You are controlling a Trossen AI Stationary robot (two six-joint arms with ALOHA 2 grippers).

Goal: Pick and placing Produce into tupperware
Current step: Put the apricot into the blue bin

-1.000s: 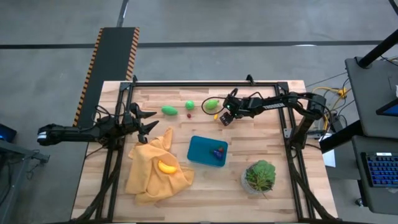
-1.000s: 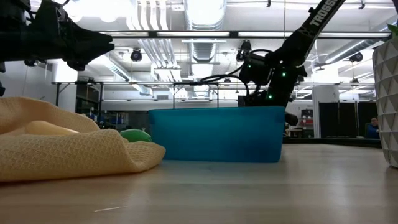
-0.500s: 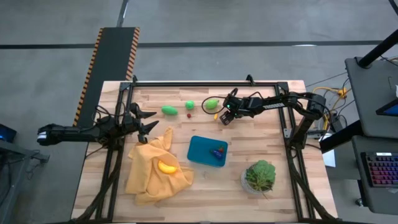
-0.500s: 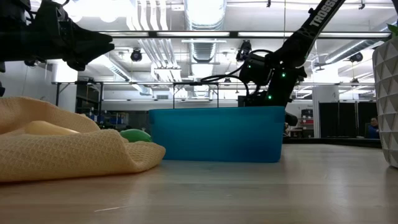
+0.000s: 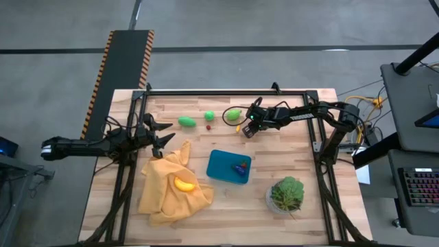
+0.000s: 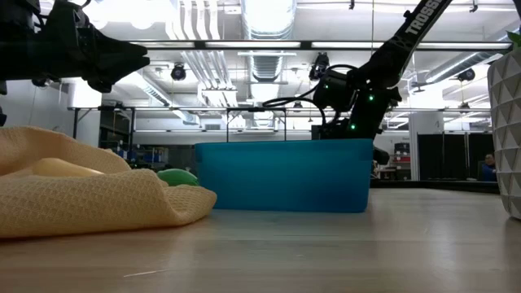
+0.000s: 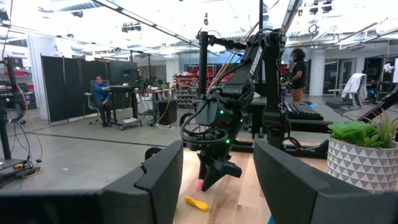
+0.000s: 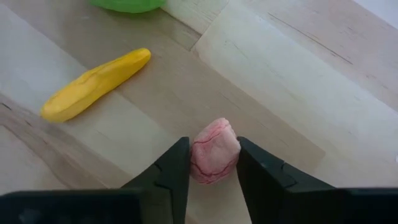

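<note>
Right now my right gripper (image 8: 213,163) has its two fingers (image 8: 166,174) pressed in on a small pink piece of produce (image 8: 214,151), one on each side and both touching it; I can't tell if it has left the wood. In the high view that gripper (image 5: 248,128) sits at about one o'clock from the table's middle, with the tupperware (image 5: 229,166) close by at its seven o'clock.

Just beside the pink piece lies a yellow pod-shaped piece (image 8: 94,85), and beyond it the edge of a green one (image 8: 127,5). Further along toward nine o'clock I see a second green piece (image 5: 209,116), a tiny red one (image 5: 208,127) and a third green one (image 5: 186,122), all loose on the table.

My left gripper (image 5: 159,132) waits at nine o'clock, fingers about half open and empty, just above the mustard cloth (image 5: 171,185), where a yellow-orange piece (image 5: 183,183) rests.

I'd call the job early: the tupperware holds only a couple of small pieces (image 5: 240,166), and most produce is not yet in.
</note>
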